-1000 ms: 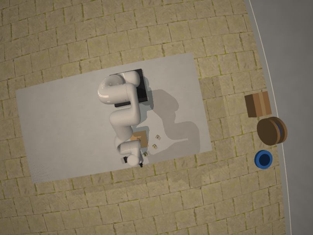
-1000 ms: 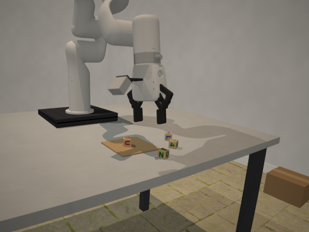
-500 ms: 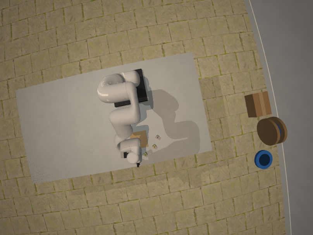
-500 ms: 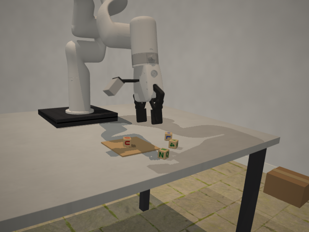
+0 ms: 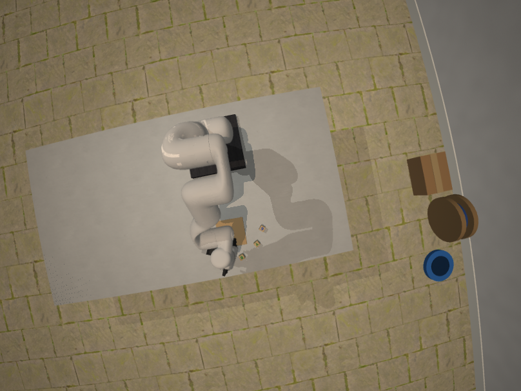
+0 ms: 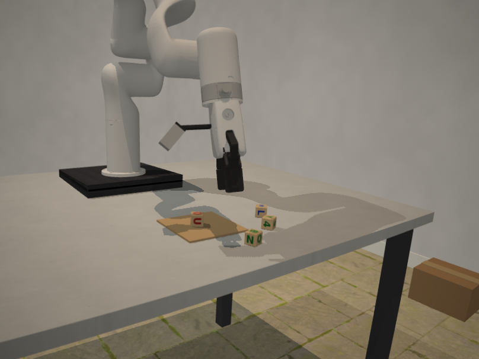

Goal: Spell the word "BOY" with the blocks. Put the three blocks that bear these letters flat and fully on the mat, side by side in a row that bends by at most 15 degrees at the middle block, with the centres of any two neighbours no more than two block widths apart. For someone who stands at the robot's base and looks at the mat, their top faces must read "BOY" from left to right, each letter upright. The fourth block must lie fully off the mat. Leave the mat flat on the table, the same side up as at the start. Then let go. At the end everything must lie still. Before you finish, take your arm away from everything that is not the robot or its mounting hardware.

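On the grey table (image 6: 96, 247) lies the brown mat (image 6: 216, 230), and all places here are given from it, as the exterior view shows them. One block with a red letter (image 6: 197, 218) stands on the mat, on its left part. Just beside the mat's right corner stands a block with a green N on its side (image 6: 253, 237). Further right are a block with a green 4 (image 6: 268, 222) and, behind it, a block with a blue L (image 6: 261, 210); all three are off the mat. Above the mat's front right side hangs the gripper (image 6: 229, 181), its fingers spread wide and empty, touching no block.
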Controlling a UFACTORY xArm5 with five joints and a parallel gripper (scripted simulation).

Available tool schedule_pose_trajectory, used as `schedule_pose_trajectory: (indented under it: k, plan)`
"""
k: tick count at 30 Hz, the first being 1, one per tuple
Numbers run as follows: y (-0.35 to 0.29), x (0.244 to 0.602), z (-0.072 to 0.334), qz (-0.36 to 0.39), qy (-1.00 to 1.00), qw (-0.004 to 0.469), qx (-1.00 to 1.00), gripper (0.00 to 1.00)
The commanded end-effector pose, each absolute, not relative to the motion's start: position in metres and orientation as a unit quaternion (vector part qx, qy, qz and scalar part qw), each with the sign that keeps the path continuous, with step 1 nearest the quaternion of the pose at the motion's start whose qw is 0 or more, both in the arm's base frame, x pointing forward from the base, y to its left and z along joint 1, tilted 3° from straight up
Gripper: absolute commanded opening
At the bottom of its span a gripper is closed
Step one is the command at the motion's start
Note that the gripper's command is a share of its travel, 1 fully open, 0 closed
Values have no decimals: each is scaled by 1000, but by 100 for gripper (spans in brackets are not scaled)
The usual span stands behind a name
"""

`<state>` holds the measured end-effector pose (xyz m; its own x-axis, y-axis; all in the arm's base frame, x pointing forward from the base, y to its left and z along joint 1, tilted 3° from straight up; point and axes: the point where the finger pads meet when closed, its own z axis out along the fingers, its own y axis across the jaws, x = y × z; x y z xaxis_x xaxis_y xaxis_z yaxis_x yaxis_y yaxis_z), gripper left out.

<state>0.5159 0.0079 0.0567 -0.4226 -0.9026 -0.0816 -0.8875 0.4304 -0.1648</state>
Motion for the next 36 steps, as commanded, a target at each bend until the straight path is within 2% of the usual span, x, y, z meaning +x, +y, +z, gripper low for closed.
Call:
schedule_pose_trajectory:
  k: [1,36]
  plan:
    - [8,516,58,-49,866,90,-490,100]
    - [8,506,58,-19,979,152,-136,100]
